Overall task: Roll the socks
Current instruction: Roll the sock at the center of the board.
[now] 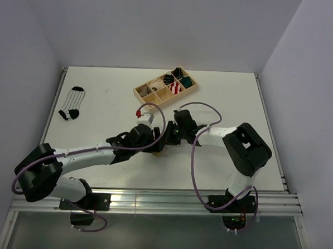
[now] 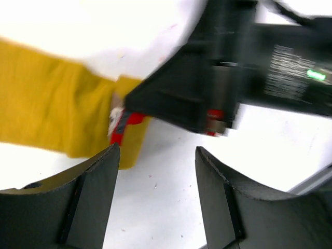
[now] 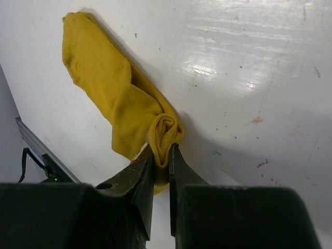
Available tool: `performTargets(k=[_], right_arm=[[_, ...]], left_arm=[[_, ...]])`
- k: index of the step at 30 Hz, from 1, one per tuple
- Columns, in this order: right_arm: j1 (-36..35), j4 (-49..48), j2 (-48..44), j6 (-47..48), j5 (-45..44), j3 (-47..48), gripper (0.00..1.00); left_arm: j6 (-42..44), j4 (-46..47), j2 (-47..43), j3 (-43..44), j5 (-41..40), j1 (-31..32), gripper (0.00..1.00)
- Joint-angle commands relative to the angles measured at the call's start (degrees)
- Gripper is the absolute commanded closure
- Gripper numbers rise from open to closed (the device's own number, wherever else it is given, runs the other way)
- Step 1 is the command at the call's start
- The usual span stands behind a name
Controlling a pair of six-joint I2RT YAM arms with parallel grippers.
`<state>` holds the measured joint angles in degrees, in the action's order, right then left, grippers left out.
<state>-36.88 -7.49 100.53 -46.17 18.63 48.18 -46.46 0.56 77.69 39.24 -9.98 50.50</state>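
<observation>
Your right claw [image 3: 162,150] is pinched nearly shut on the little rolled-up end of the yellow sock [image 3: 109,88]. The rest of that sock lies flat on the table, pointing away from the claw. Your left claw [image 2: 155,176] is wide and holds nothing. It hangs low over the table, right by the sock's red patch [image 2: 128,120], and the two claws are very close to each other.

Now for what I think could go wrong. The roll [image 3: 165,130] is small and loose, and only its tip sits between the fingers. If you pull or twist fast, it could slip out and fall open. Nothing holds the flat part down, so the whole sock may slide along instead of rolling up. The claws could also bump if one swings without room.

The table [image 1: 240,106] is white, smooth and shiny, with tiny specks of colour. A soft sock will likely skid on it easily. The striped sock [image 1: 72,103] lies flat far off by the left edge, well apart from both claws, not yet rolled. A wooden tray [image 1: 138,91] with small boxes sits at the far side, with some rolled bundles in it. Pale walls [image 1: 160,29] stand on three sides, and a metal rail [image 1: 179,199] runs along the near edge.
</observation>
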Motion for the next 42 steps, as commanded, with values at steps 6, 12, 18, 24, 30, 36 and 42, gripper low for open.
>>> performTargets(k=[6, 12, 18, 24, 30, 36, 42], right_arm=[[-0.7, 4.3, -2.3, 1.4, 0.3, 2.4, 1.00], [-0.7, 5.0, -2.0, 1.5, 0.3, 2.8, 1.00], [-0.7, 4.5, -1.0, 1.0, 1.1, 2.9, 1.00], [-0.6, 4.6, -1.1, 1.3, 1.3, 2.8, 1.00], [-0.7, 3.4, -0.9, 0.7, 2.7, 2.4, 1.00], [-0.5, -0.6, -2.3, -0.7, 4.7, 0.0, 0.99], [1.4, -8.3, -6.3, -3.4, 5.9, -4.5, 0.73]], left_arm=[[15.2, -3.2, 3.8, 6.2, -23.7, 11.0, 0.39], [16.4, -1.1, 9.1, 6.5, -25.5, 13.7, 0.45], [15.9, -1.2, 15.7, 8.5, -28.3, 16.1, 0.48], [14.0, -3.0, 20.0, 9.6, -29.6, 16.3, 0.50], [11.3, -6.2, 23.8, 10.9, -30.8, 16.3, 0.63], [10.8, -6.8, 24.6, 11.2, -30.5, 16.3, 0.99], [10.2, -4.1, 20.4, 8.6, -24.7, 14.6, 0.99]])
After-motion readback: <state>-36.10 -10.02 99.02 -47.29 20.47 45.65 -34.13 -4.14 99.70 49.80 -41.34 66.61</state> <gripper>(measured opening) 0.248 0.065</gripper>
